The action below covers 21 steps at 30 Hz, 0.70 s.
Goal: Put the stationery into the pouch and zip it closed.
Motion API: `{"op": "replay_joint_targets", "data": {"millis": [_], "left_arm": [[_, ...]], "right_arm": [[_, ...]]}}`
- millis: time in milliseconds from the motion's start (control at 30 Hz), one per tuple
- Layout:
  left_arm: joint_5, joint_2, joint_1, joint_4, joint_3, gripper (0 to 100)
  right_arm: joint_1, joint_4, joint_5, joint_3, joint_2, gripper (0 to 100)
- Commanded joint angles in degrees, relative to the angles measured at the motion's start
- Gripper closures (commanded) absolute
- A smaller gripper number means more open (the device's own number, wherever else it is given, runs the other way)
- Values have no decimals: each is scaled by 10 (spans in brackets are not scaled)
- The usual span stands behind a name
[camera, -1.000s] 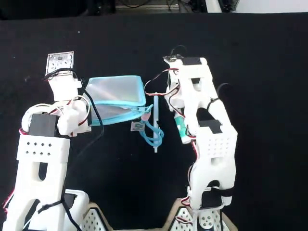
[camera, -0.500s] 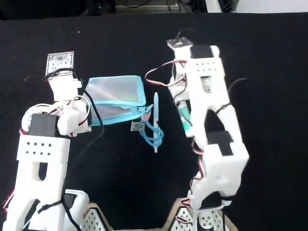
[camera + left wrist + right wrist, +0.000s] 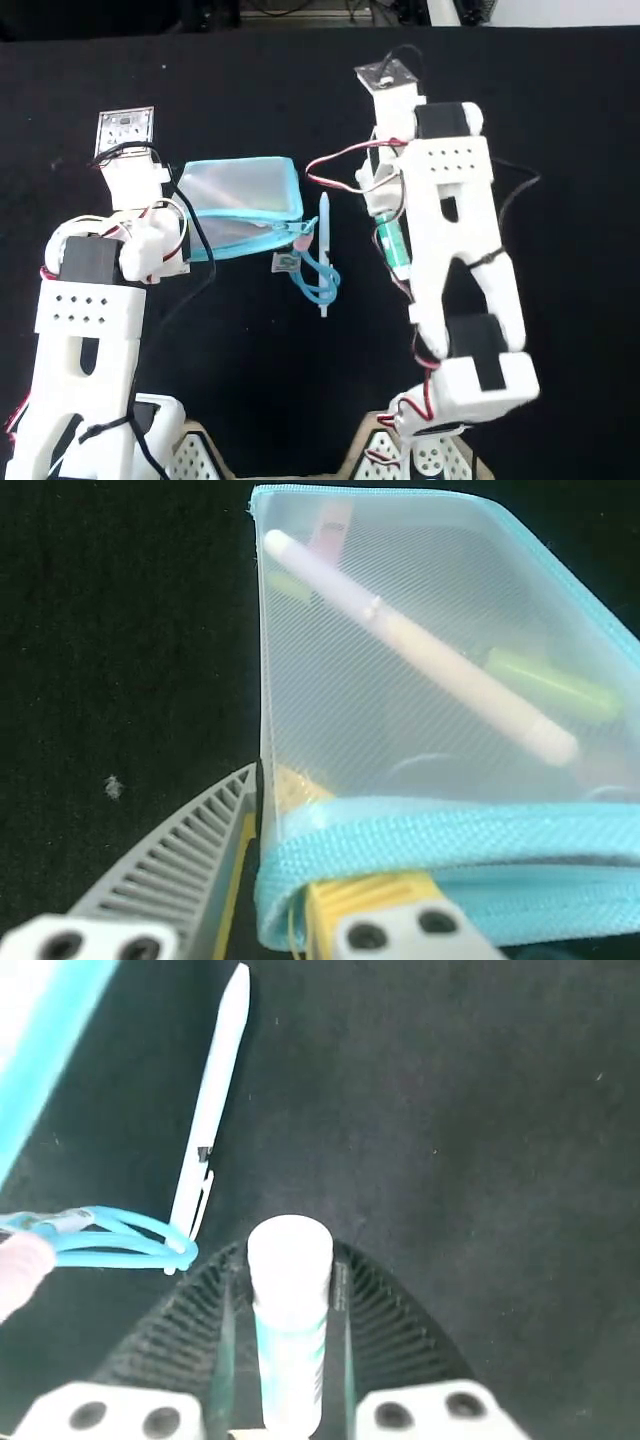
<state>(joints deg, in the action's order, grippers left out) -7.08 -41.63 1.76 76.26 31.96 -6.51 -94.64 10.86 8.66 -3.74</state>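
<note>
1. My left gripper (image 3: 265,790) is clenched on a corner edge of the pouch (image 3: 245,205).
2. My right gripper (image 3: 290,1252) grasps a glue stick (image 3: 289,1300), apart from the pouch, past its zipper end.
3. A pen (image 3: 323,235) lies just beside the pouch's zipper end. More stationery (image 3: 420,670) lies inside the pouch.

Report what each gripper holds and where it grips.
Left gripper: pouch, by a teal-edged corner. Right gripper: white-and-green glue stick, around its barrel.
</note>
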Motion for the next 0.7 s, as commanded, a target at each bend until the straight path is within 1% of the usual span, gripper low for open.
{"op": "replay_joint_targets", "data": {"millis": [0,133,200,667], "left_arm": [[-1,4,7,3,1,967],[-1,4,7,2,1,967],[-1,4,7,3,1,967],[-1,4,7,4,2,967]], "right_arm": [[-40,11,4,3,65,988],[-95,14,0,3,96,987],[-107,21,-1,6,109,987],[-112,89,-2,3,233,987]]}}
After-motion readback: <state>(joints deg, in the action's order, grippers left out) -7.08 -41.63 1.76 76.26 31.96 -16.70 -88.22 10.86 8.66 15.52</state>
